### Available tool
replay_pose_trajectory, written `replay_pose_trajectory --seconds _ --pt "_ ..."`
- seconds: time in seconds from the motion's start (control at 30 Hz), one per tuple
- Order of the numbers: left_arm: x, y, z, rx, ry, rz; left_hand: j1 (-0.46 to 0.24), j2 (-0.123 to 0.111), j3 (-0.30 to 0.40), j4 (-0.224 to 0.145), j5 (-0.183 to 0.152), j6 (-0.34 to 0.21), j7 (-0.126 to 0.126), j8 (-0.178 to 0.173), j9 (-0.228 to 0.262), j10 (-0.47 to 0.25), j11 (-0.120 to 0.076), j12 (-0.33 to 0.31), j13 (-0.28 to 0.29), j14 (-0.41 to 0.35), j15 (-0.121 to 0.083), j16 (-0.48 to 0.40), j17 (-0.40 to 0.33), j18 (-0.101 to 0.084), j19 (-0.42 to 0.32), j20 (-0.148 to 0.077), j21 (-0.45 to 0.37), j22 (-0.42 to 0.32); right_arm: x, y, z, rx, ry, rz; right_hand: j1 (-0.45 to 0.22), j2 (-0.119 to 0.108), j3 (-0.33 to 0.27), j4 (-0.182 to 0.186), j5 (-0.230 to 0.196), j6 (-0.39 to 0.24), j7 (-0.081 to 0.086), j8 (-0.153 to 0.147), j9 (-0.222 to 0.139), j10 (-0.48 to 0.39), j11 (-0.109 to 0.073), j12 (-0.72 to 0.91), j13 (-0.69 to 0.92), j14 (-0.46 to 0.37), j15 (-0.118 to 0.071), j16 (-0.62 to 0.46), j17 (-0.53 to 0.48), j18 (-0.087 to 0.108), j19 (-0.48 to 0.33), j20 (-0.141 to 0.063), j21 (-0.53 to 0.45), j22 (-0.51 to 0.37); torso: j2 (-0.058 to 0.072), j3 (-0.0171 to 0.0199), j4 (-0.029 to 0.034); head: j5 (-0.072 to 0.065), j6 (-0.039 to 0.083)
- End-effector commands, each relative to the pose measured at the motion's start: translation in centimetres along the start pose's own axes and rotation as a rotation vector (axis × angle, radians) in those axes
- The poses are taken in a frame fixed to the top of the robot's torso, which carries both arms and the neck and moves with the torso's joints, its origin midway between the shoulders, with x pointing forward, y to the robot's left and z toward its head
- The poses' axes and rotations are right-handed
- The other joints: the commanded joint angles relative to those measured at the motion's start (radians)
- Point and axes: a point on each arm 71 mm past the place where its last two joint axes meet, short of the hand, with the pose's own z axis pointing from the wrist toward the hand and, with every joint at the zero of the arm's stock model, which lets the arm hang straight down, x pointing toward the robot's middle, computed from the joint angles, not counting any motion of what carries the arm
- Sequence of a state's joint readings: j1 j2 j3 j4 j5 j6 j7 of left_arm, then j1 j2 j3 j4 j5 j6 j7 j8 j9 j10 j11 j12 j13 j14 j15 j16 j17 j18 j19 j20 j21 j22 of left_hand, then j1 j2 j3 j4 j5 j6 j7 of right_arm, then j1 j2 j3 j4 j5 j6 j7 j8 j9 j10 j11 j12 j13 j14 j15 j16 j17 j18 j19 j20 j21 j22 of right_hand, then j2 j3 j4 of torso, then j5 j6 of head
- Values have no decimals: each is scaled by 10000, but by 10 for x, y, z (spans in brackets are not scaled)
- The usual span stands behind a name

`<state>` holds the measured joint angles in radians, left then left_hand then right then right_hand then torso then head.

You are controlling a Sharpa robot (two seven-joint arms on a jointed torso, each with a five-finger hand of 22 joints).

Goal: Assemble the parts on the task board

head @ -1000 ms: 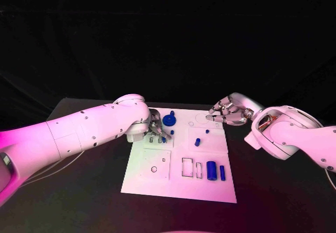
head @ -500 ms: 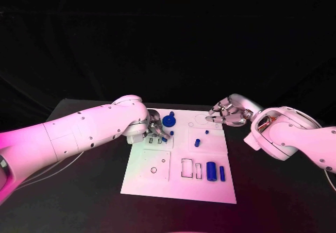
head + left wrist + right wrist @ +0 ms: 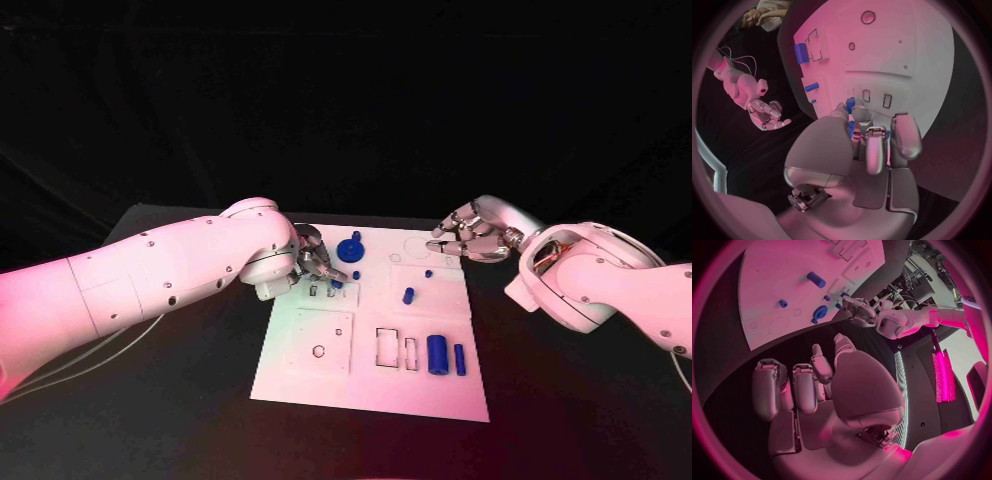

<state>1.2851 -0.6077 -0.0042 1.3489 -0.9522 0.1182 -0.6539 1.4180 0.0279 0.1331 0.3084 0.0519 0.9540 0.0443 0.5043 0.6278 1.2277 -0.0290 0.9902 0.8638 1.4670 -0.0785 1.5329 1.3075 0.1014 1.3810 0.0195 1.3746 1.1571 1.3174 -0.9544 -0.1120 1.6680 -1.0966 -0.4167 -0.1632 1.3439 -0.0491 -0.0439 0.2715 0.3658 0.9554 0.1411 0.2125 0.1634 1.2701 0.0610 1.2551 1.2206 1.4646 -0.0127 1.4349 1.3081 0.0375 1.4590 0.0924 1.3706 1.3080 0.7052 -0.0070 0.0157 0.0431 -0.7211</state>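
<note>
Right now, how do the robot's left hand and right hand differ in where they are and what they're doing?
The left hand is over the task board, fingers curled down at a small blue part near the two small slots; the right hand hovers at the board's far right corner. The left hand's fingers bunch around blue pieces; the right hand's are apart and hold nothing. Both are silver, on white arms.

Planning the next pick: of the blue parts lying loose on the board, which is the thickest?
The fat blue cylinder near the board's front right edge. A much thinner blue rod lies right beside it, and apart from the wide blue disc, the other loose blue pieces further back are much smaller.
</note>
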Motion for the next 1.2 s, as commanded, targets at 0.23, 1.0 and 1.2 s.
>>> replay_pose_trajectory --seconds 0.23,1.0,1.2 --pt "5 3 -1 235 -402 -40 -345 -558 2100 -1009 9 -32 -46 77 331 101 -3 -75 -57 884 -75 5 2138 -190 -31 -23 17 35 1 -2 -1 -46 19 -47 109 -5 -52 -2 45 -70 -10 47 12 -65 -31 -31 -5 505 -34 -41 204 127 -38 -11 -30 1343 -5 -7 9 53 -62" --pt "11 12 1 -165 -143 945 -640 -989 2992 -1205 6 7 -57 87 392 153 -13 -110 -102 885 -83 1 2142 -198 -10 -21 36 91 3 -3 -1 -19 59 -36 107 -2 -62 7 82 -70 -10 56 21 -67 -30 -32 -8 506 -34 -42 207 128 -39 -10 -36 1341 14 -4 -25 125 -107" --pt "11 13 2 -243 -50 1105 -683 -1034 3187 -1272 7 23 -64 94 406 178 -21 -101 -95 886 -88 1 2145 -197 -15 -16 31 88 3 -3 -1 -22 61 -35 107 -2 -62 7 82 -70 -10 56 21 -67 -30 -32 -8 506 -34 -42 207 128 -39 -10 -36 1341 14 -8 -24 113 -123"
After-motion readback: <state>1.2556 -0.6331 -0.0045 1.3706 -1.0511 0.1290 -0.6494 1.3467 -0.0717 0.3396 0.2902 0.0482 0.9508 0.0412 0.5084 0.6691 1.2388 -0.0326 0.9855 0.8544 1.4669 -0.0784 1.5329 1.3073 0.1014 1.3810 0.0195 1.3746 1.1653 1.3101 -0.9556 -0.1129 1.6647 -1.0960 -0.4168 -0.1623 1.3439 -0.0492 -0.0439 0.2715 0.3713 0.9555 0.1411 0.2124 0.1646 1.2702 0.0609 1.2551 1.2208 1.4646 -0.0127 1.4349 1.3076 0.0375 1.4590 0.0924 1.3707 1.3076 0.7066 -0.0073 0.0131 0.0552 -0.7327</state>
